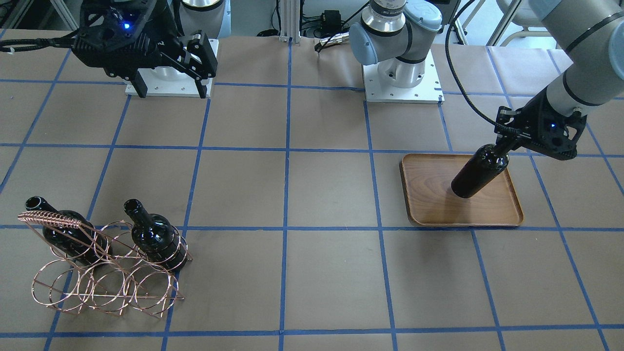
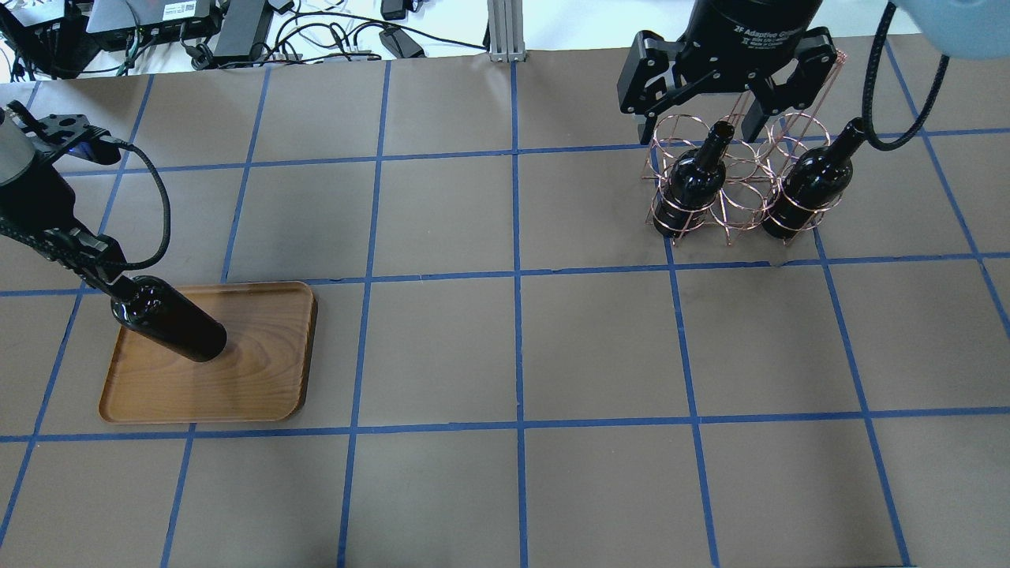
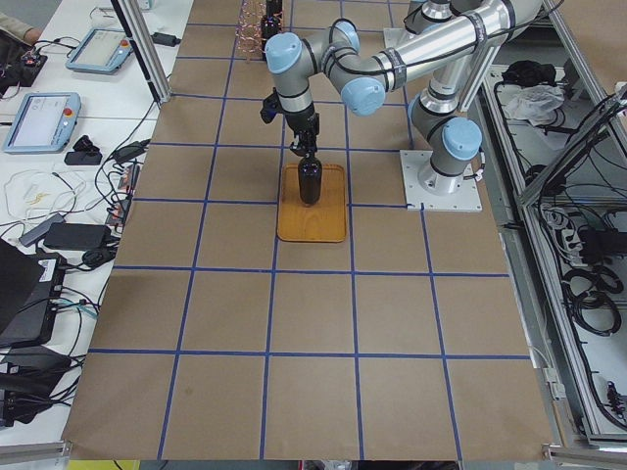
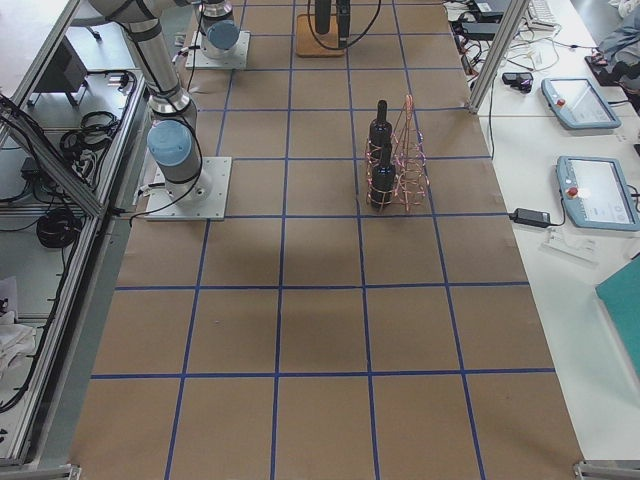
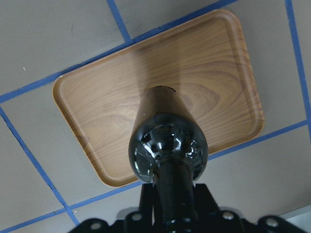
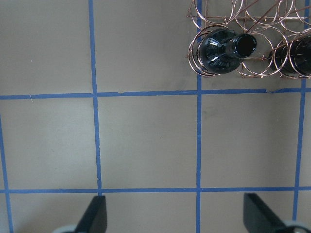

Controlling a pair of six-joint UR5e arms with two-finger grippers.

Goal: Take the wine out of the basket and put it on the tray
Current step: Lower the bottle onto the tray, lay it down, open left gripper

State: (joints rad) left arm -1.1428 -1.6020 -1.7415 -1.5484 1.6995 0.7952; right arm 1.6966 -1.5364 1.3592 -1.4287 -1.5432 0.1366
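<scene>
My left gripper (image 1: pixel 507 145) is shut on the neck of a black wine bottle (image 1: pixel 480 170) and holds it upright over the wooden tray (image 1: pixel 434 212). Its base is at or just above the tray floor; I cannot tell if it touches. The left wrist view looks down along the bottle (image 5: pixel 167 145) onto the tray (image 5: pixel 97 102). The copper wire basket (image 2: pixel 730 209) holds two more bottles (image 2: pixel 694 181) (image 2: pixel 813 181), upright in its rings. My right gripper (image 2: pixel 694 118) is open and empty, high above the table on the robot's side of the basket (image 6: pixel 218 19).
The table is covered in brown paper with a blue tape grid (image 2: pixel 517 276). The two arm bases (image 1: pixel 402 73) stand on white plates at the robot's edge. Cables and devices (image 2: pixel 237 31) lie beyond the far edge.
</scene>
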